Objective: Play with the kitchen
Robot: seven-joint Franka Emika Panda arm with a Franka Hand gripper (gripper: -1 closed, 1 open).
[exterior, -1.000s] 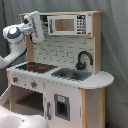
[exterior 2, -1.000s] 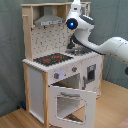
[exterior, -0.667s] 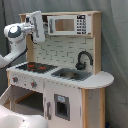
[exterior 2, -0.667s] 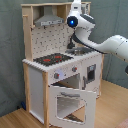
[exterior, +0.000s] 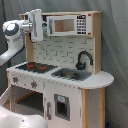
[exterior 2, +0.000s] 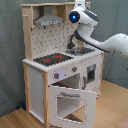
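First exterior view, reading from its left: your arm's pincer (exterior: 37, 24) has drawn back a little toward the camera over the last second and now hangs high against the upper shelf, just beside the microwave cabinet (exterior: 67, 25); you cannot tell whether it is open or closed. Below sit the stovetop (exterior: 35, 66), then the sink (exterior: 71, 75) and faucet (exterior: 84, 59). The kitchen (exterior 2: 60, 65) stands on the floor, its microwave door now slightly open, its oven door (exterior 2: 70, 102) hanging open as before. You look set on the microwave, judging by its door.
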